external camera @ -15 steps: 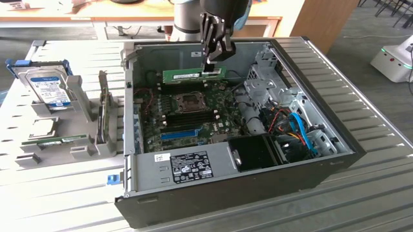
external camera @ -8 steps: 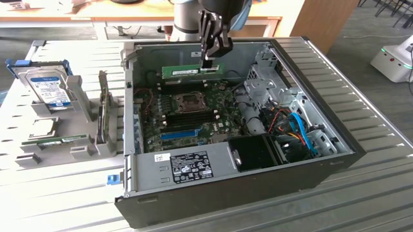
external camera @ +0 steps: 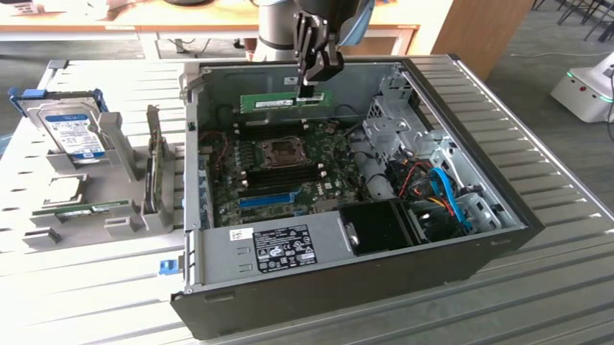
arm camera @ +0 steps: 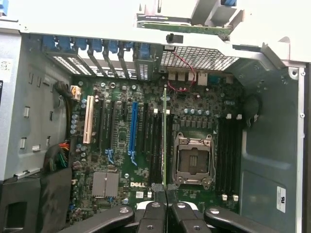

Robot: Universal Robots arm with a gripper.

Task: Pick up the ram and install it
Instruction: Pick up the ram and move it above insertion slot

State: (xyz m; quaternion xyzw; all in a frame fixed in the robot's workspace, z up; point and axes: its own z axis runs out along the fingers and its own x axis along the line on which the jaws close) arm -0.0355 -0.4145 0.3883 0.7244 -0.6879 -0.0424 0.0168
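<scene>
Tool [external camera: 309, 92] clamped tight on thin flat green ram [external camera: 273, 102], held over mobo [external camera: 326, 180] in metal case [external camera: 249, 79].

The only word that could be read was "DELL", printed in white on the motherboard [arm camera: 138, 174], near its edge beside the heatsink [arm camera: 105, 184]. The white label [external camera: 287, 248] on the power supply [external camera: 223, 262] bore print and marks too small to read. The same held for the blue label [external camera: 75, 133] on the hard drive [external camera: 57, 108], the small label [external camera: 278, 103] on the ram [external camera: 254, 101] and the sticker [arm camera: 281, 199] on the case wall [arm camera: 267, 155].
</scene>
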